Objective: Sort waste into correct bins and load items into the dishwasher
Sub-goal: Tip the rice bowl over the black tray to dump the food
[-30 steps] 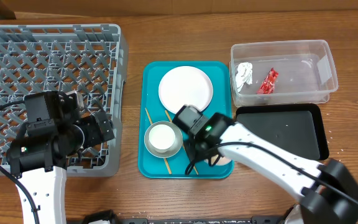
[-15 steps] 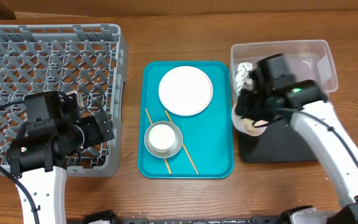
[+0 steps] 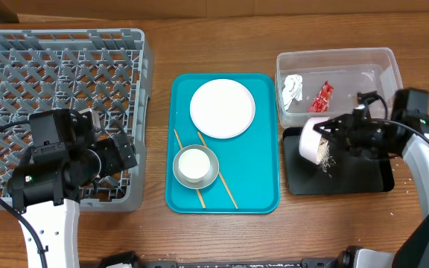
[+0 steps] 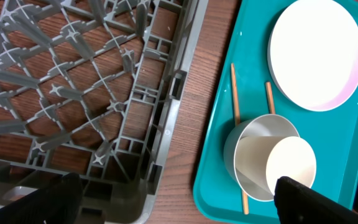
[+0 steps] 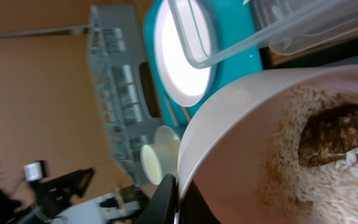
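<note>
My right gripper (image 3: 334, 136) is shut on the rim of a white bowl (image 3: 313, 140), holding it tipped on its side over the black tray (image 3: 363, 173). Rice grains (image 3: 326, 161) lie on the tray under the bowl's mouth. Inside the bowl (image 5: 247, 155) sticks rice and a brown food lump (image 5: 337, 134). The clear tub (image 3: 363, 85) holds a white tissue (image 3: 293, 88) and a red wrapper (image 3: 321, 97). My left gripper (image 3: 121, 152) stands open over the front right corner of the grey dish rack (image 3: 58, 82), holding nothing.
The teal tray (image 3: 259, 171) carries a white plate (image 3: 222, 109), a metal bowl (image 3: 208, 177) with a white cup (image 3: 194, 165) in it, and two chopsticks (image 3: 228, 190). The left wrist view shows the same plate (image 4: 316, 53), cup (image 4: 291, 165) and rack edge (image 4: 166, 118).
My right arm has carried the bowl from the teal tray's front right across to the black tray and tipped it sideways; rice now lies on the tray. The left arm is still.
</note>
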Robot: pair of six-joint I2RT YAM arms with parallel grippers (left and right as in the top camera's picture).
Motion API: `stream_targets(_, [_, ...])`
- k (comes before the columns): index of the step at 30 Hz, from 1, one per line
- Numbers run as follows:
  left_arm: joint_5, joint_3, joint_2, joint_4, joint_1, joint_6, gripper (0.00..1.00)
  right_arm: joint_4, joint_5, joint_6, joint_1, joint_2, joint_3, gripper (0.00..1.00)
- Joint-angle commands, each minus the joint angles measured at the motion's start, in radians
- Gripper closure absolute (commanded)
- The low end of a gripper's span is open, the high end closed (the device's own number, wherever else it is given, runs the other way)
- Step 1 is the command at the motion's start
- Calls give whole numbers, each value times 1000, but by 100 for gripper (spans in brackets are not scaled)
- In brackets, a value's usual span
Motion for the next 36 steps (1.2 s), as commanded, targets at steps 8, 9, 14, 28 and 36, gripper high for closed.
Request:
stream_targets(8, [9,18,3,1,5,16,0,80,-392,-20,-219,12,-117,96])
stream_targets(9, [9,17,3,1,5,16,0,80,-393,-19,-233,12,-117,96])
stream_targets(14, [9,18,3,1,5,16,0,80,-443,69,-329,12,-117,96])
stream_targets(28, [8,18,3,1,5,16,0,95,-536,232,-353,12,-117,96])
stream_targets(36, [8,17,3,1,5,16,0,96,-536,232,-353,12,-117,96])
